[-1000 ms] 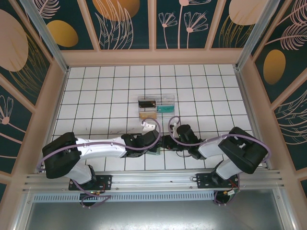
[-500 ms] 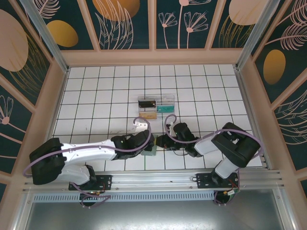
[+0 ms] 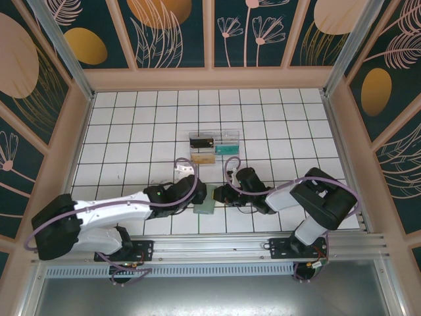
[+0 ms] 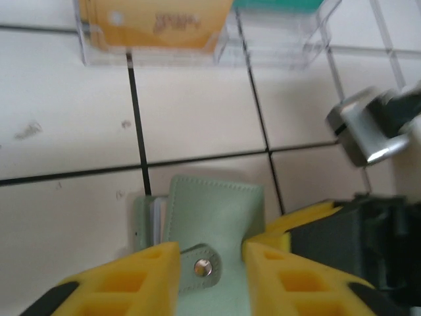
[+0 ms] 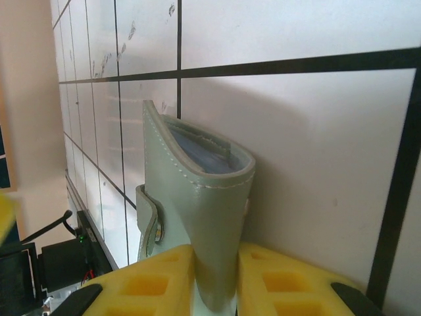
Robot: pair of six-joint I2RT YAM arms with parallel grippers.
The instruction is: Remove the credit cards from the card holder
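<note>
Change noted: the left gripper (image 4: pixel 210 253) was shut a second ago and crowded against the right gripper (image 5: pixel 214 276) over the work. Its jaws now stand apart and its arm has drawn back to the left. The top view therefore shows the card holder (image 3: pixel 205 201) uncovered, on the tiled table (image 3: pixel 131 131) between the two grippers, just short of the near edge. The right gripper is clamped on the card holder's right edge.

Judgement: the left side has let go without a card, so the extraction is not yet done and a fresh grasp is needed.

Views compared:
- Right wrist: the card holder stands on edge, its mouth slightly agape with a blue-grey lining inside. No card edge can be made out there.
- Left wrist: the snap tab (image 4: pixel 202 266) lies between the parted yellow fingers, and thin pale edges at the holder's left side may be the credit cards (image 4: pixel 155 220).
- Left wrist also shows the clear tray (image 4: pixel 276 39) beyond, holding a yellow card (image 4: pixel 154 23).
</note>
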